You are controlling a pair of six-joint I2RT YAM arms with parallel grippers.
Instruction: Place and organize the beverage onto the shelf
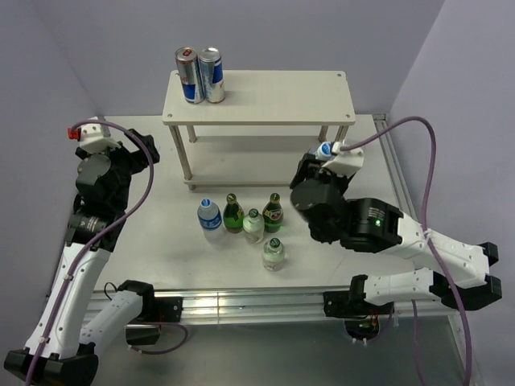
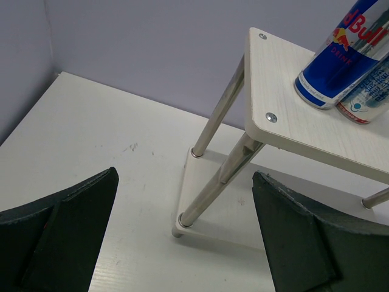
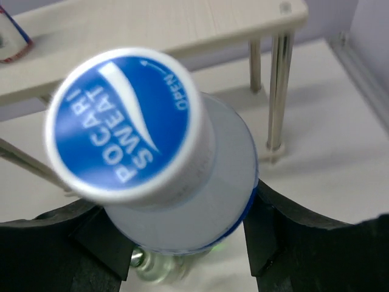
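Right wrist view shows the Pocari Sweat bottle tilted just before the right legs of the shelf, clamped by the right gripper, presumably for transfer onto a board, while the left gripper hangs fully spread and empty off the shelf's left end.

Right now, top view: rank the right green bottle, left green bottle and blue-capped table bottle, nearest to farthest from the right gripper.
From the right gripper, which holds the Pocari Sweat bottle:
1. right green bottle, right end of the row.
2. left green bottle, mid-row.
3. blue-capped table bottle, left end.
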